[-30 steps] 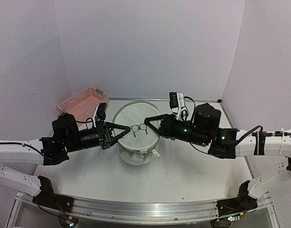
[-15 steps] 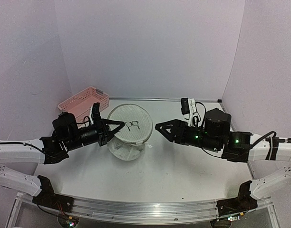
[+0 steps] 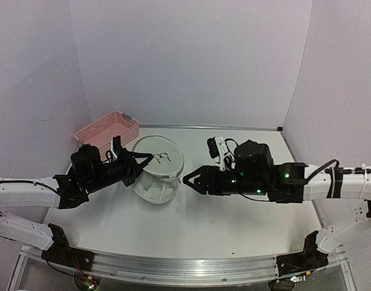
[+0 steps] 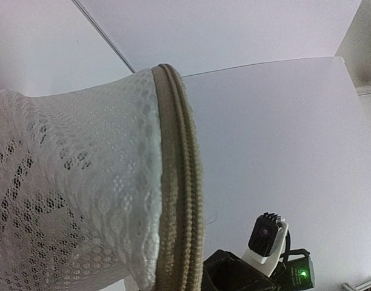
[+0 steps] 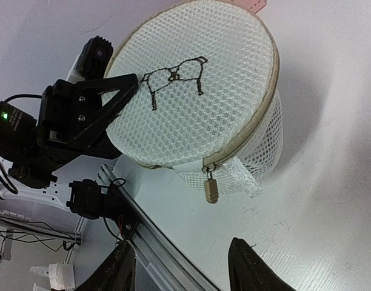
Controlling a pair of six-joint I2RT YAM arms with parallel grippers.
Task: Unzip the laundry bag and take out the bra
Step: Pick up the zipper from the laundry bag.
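Right wrist: laundry bag rim (image 5: 274, 85) beyond pincer (image 5: 184, 270)

- A pink slotted plastic basket (image 3: 106, 130) sits at the far left of the table, close to the left wall.
- The white table (image 3: 222, 218) is enclosed by pale lilac walls (image 3: 185, 60).
- An aluminium rail (image 3: 185, 267) runs along its near edge.
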